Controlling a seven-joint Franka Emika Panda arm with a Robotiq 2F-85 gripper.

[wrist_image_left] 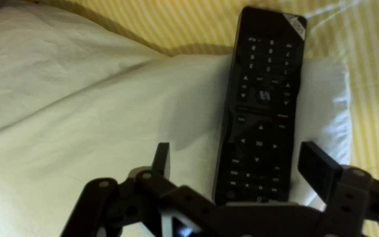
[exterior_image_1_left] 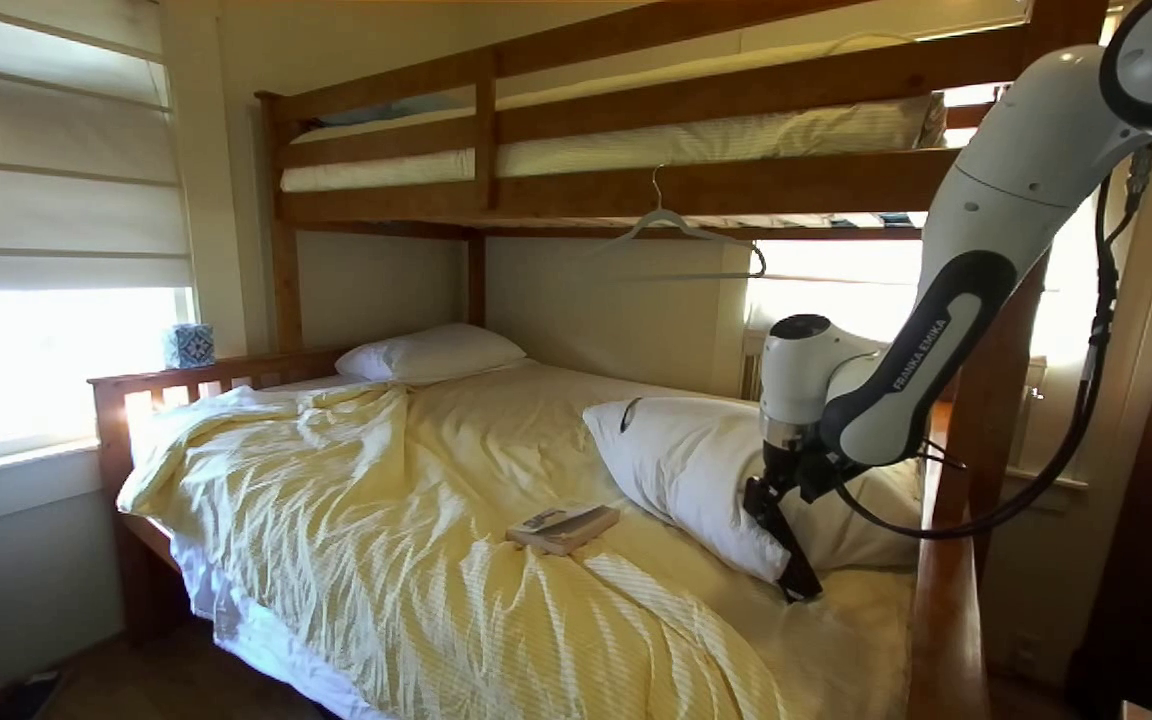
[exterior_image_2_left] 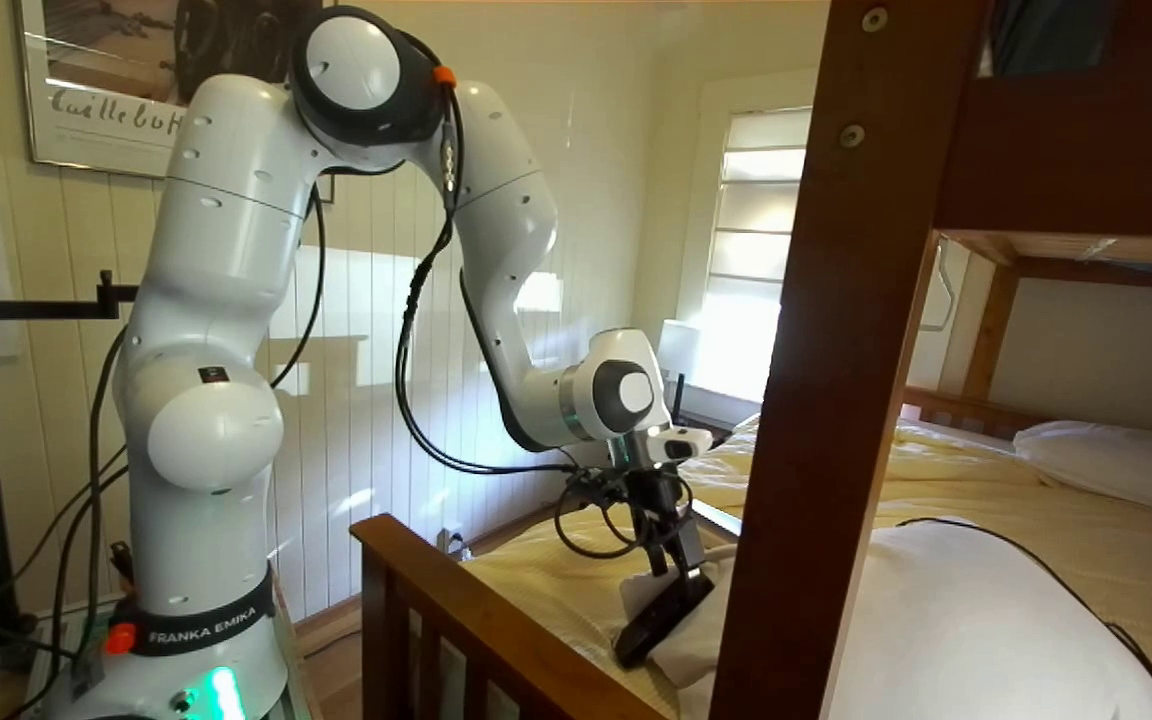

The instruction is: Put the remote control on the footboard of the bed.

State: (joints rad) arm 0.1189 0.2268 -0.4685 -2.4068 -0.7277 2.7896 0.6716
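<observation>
The remote control [wrist_image_left: 262,108] is black and slim, with rows of buttons. It lies tilted against the corner of the white pillow [wrist_image_left: 94,108], its far end over the yellow striped sheet. It also shows in both exterior views [exterior_image_1_left: 791,555] [exterior_image_2_left: 664,618]. My gripper [wrist_image_left: 235,151] is open around the remote's near part; gaps show on both sides, wider on the left. In an exterior view the gripper [exterior_image_2_left: 676,570] is just above the remote. The footboard [exterior_image_2_left: 506,615], with its narrow top edge, stands between the robot base and the bed [exterior_image_1_left: 386,500]; it also shows in an exterior view [exterior_image_1_left: 946,620].
A tall bed post [exterior_image_2_left: 816,350] rises near the gripper. The upper bunk rail [exterior_image_1_left: 716,185] runs overhead with a hanger [exterior_image_1_left: 661,218] on it. A book [exterior_image_1_left: 564,528] lies on the sheets. A black cord [exterior_image_2_left: 1016,555] lies over the white pillow.
</observation>
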